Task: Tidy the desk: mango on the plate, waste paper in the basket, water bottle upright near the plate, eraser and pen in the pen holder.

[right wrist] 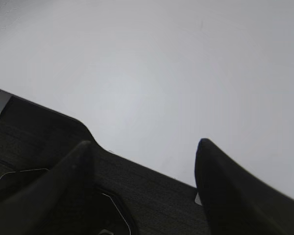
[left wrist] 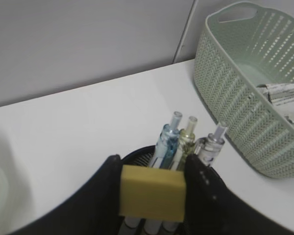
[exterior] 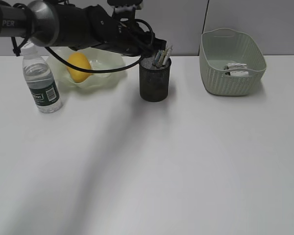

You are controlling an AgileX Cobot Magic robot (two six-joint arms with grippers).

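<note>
Yellow eraser [left wrist: 152, 192] sits clamped between the left gripper [left wrist: 153, 193] jaws directly above the black mesh pen holder [exterior: 155, 80], where three pens [left wrist: 186, 142] stand at twelve o'clock from the eraser. Mango [exterior: 79, 66] rests on the pale green plate [exterior: 105, 68] at nine o'clock from the holder, water bottle [exterior: 41, 81] upright beside it, and waste paper [exterior: 236, 69] lies in the basket [exterior: 232, 62] at three o'clock. Right gripper [right wrist: 144, 161] hangs with jaws apart and empty over the white desk [right wrist: 152, 73].

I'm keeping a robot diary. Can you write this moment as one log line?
left gripper: holds eraser over pen holder | right gripper: open, empty | mango: on plate
</note>
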